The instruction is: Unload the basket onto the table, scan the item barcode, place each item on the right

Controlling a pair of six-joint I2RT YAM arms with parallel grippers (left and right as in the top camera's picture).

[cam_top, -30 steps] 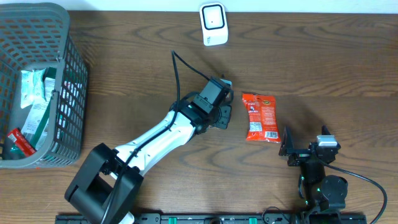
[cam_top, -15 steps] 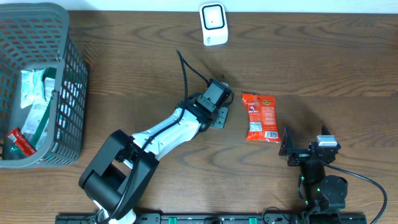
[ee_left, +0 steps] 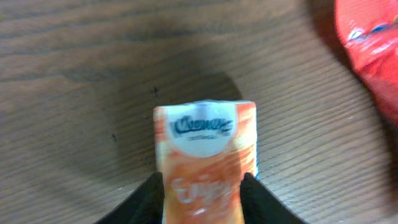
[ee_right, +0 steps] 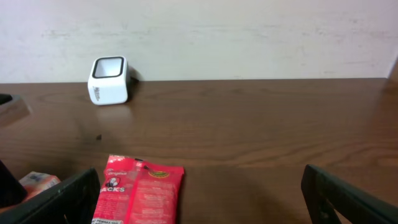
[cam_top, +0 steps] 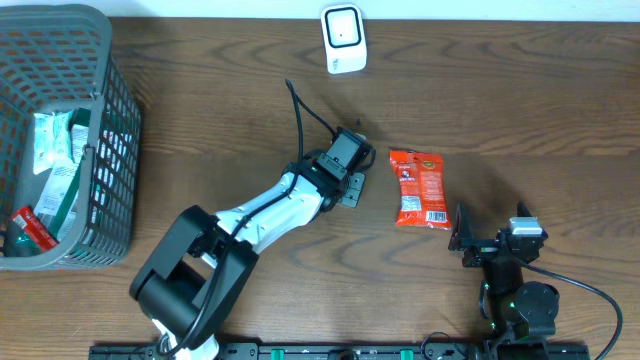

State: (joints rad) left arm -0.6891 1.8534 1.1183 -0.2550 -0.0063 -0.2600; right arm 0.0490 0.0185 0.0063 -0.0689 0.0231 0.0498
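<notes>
Now L claw [ee_left: 202, 180] partly open over tissue pack [ee_left: 205, 140], long axis straight ahead; R claw [ee_right: 200, 175] apart

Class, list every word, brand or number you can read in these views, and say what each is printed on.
"Kleenex": orange tissue pack; lettering below it blurred.
"ACKS", a cut-off word: red snack bag; its small print unreadable.
Nothing legible: white scanner, packets in the grey basket.
</notes>
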